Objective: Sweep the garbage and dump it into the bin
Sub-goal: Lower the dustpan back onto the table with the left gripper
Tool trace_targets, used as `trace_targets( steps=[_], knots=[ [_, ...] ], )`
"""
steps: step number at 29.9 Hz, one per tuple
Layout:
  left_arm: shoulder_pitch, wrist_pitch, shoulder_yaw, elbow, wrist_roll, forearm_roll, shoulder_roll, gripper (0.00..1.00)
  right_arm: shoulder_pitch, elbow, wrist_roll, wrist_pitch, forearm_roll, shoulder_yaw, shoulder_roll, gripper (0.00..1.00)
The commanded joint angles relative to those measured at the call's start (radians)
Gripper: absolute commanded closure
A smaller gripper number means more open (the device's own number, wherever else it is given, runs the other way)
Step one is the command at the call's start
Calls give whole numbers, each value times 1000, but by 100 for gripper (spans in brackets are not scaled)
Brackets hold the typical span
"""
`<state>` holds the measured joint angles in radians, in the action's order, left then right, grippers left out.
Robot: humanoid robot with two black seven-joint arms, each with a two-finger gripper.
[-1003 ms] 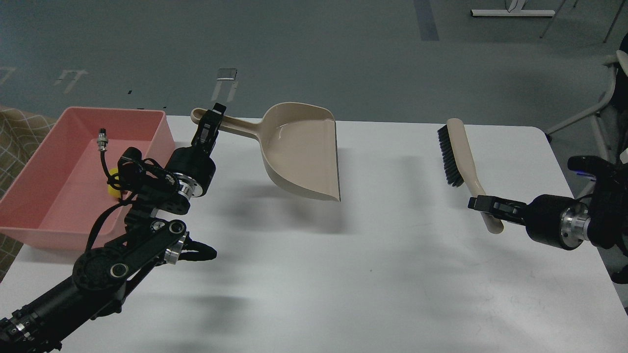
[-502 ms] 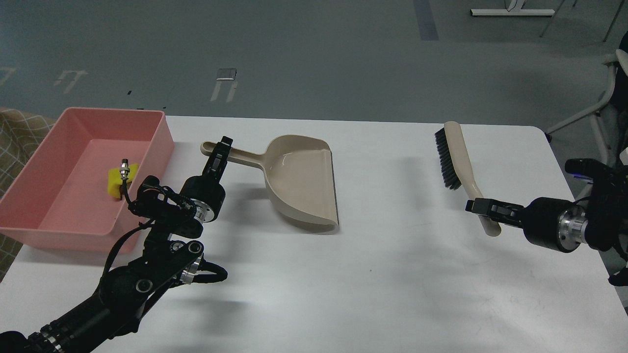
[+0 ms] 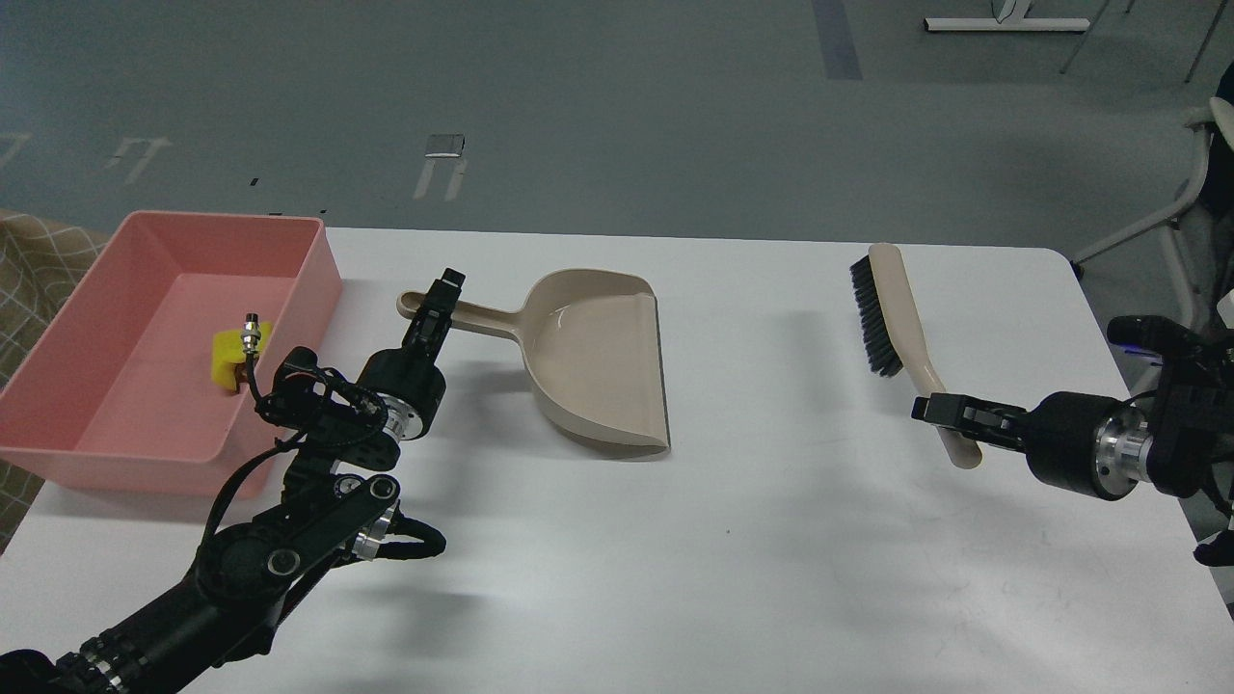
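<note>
The salmon-pink bin (image 3: 67,381) stands at the table's left edge. The yellow garbage chunk (image 3: 229,359) lies inside it, near its right wall. The pale wedge is hidden or out of view. My left gripper (image 3: 439,306) is shut on the handle of the beige dustpan (image 3: 596,361), which rests on the table right of the bin, its mouth to the right. My right gripper (image 3: 933,409) is shut on the handle of the beige brush (image 3: 892,310) with black bristles, held over the right part of the table.
The white table (image 3: 733,559) has its far edge behind the dustpan and brush. A chair (image 3: 1186,202) stands off the table at the right. Patterned fabric (image 3: 39,260) shows left of the bin.
My left gripper has lowered the dustpan from its tilted, raised pose down onto the table. The brush has shifted slightly with my right gripper.
</note>
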<state>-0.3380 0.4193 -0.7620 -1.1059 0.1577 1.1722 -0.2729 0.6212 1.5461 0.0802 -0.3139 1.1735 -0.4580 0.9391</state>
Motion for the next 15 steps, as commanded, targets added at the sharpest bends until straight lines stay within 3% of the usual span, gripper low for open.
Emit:
trace_targets(
  steps=[1, 15],
  knots=[
    [5, -45, 1, -2, 0, 1, -3, 3, 0, -1, -14, -4, 0, 1, 0, 100],
    [80, -157, 1, -38, 25, 1, -49, 2, 0, -23, -63, -114, -2, -4, 9, 100]
  ],
)
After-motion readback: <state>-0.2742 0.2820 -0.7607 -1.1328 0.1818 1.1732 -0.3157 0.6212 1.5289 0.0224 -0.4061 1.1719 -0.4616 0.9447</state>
